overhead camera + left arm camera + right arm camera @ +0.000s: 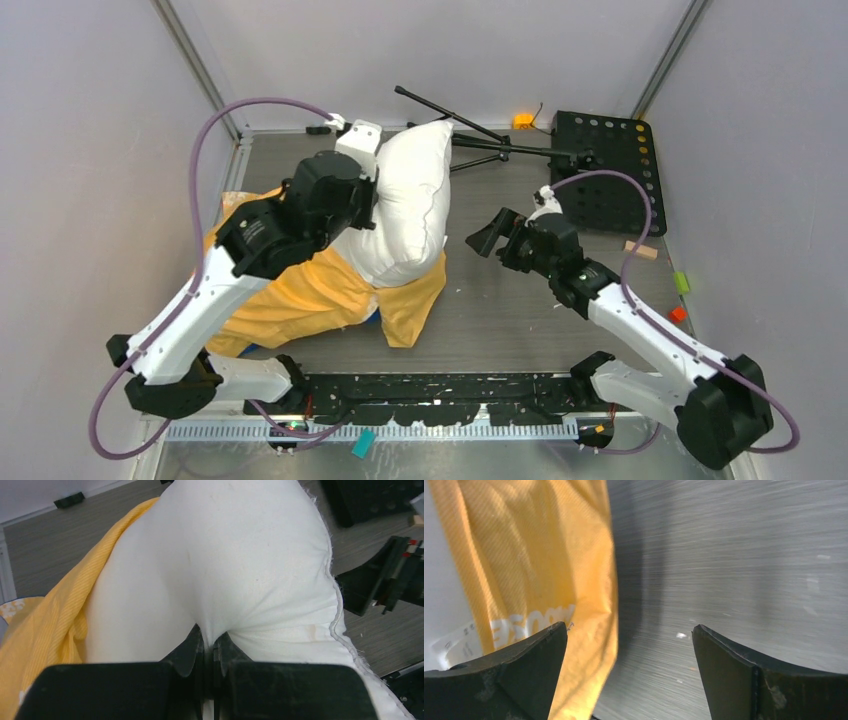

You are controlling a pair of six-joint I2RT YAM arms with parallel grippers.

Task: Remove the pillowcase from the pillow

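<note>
1. Grey table (520,320), enclosed by white walls, carries the work; both arms are bolted at its near edge
2. Left gripper (209,641): jaws clenched on a pinch of the white cloth of the pillow (405,195), which gathers into creases at the pinch
3. Right gripper (494,232): jaws spread wide with nothing between them, hovering over bare table to the right of the pillow
4. Pillow long axis: runs from a far corner down toward the near edge; the far portion is bare, the near end sits inside the pillowcase (300,295)
5. Pillowcase: bunched on the table around that near end and under the left arm; one flap lies out to the near right
6. Governing relation: the pillowcase lies left of the right gripper and nearer the bases; the right wrist view shows its printed edge just beside one finger
7. Judgement: the right arm is free and nearer the flap, so it suits the grasp; a pull along the axis toward the near edge, against the left gripper's hold, should strip the cover
</note>
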